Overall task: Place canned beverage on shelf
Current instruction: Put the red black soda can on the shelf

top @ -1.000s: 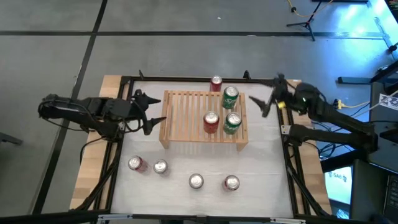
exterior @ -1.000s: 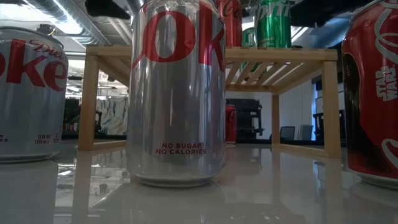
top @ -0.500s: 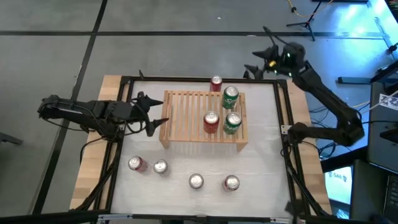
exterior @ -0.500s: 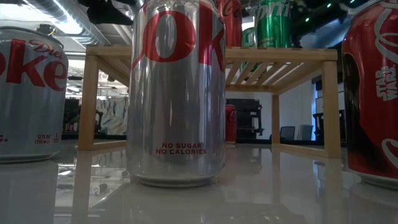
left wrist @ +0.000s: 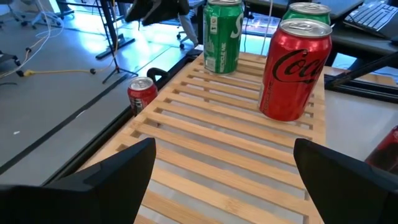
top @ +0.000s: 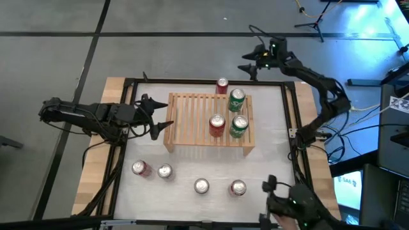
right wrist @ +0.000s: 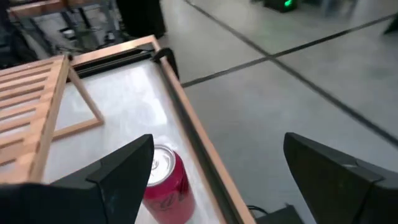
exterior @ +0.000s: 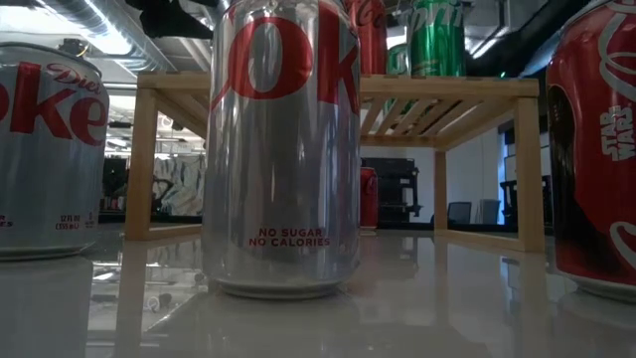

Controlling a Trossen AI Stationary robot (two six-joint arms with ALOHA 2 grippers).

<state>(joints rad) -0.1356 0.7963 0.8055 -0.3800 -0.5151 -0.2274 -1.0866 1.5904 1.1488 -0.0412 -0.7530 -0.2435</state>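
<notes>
Your right pincer point(top: 250, 66) — fingers spread, empty — hangs just beyond the upright red can point(top: 222, 85) behind the shelf point(top: 192, 121).

1. The shelf point(top: 208, 121) is a low rack of light wood with a slatted top and short side legs, standing level.
2. On the shelf's right part stand three upright cans: a red cola can point(top: 217, 125), a green can point(top: 239, 126) just beside it, and another green can point(top: 236, 99) at the far right corner.
3. A small red can point(top: 222, 85) stands behind the shelf's far edge.
4. In front of the shelf stand four upright cans: a red can at the left point(top: 140, 168), a silver can point(top: 165, 171), a second silver can point(top: 202, 186) and another red can point(top: 238, 188).
</notes>
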